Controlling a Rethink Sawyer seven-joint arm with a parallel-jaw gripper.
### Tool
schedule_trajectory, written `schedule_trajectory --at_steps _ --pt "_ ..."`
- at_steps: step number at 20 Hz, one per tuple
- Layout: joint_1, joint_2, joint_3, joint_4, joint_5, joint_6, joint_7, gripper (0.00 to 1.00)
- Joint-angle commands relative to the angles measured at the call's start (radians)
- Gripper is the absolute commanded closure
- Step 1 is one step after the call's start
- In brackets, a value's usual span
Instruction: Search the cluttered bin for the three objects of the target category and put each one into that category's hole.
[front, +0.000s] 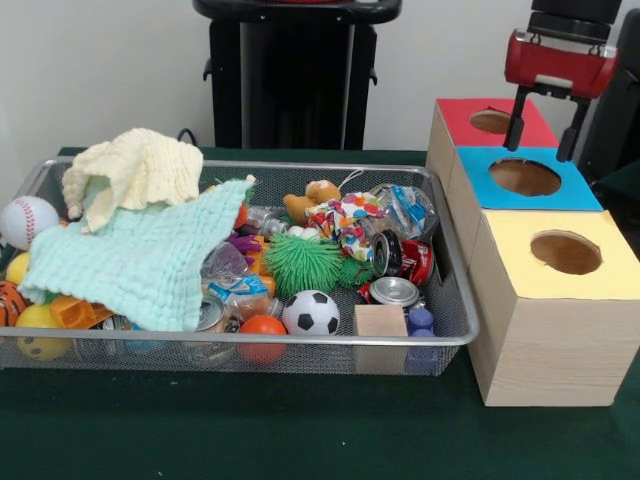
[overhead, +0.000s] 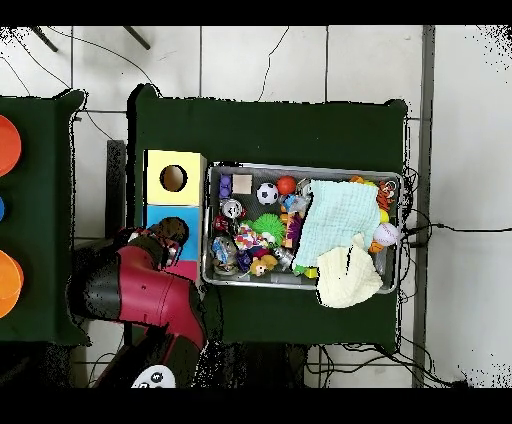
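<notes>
- The fingers (front: 515, 122) hang spread and empty, the gripper (front: 543, 138) above the blue-surround hole (front: 525, 177).
- The bottle (front: 405, 208) in the bin (front: 455, 300) bears blue-and-white print (unreadable).

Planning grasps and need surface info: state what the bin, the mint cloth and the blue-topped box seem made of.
The bin: silver metal wire mesh with a thick rim, slightly shiny; contents show through its walls. The mint cloth: soft woven fabric, probably cotton, with a matte, waffle-like texture and limp folds. The blue-topped box: pale wood, visible grain on its neighbour, matte; the blue surround looks like paper or paint.
</notes>
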Motion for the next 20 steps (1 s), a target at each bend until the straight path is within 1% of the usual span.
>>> schedule_trajectory --at_steps 1,9,11,15,20 --pt "-0.003 0.025 0.02 -0.012 0.031 0.039 0.253 0.0" --pt "-0.016 0.015 0.034 -0.004 0.029 0.041 0.242 0.0" --pt "-0.029 0.001 0.039 0.003 0.022 0.046 0.229 0.0" --pt "-0.102 -0.049 0.076 0.038 -0.005 0.041 0.16 0.0" --pt "-0.251 -0.075 0.182 0.088 -0.059 -0.028 0.061 0.0"
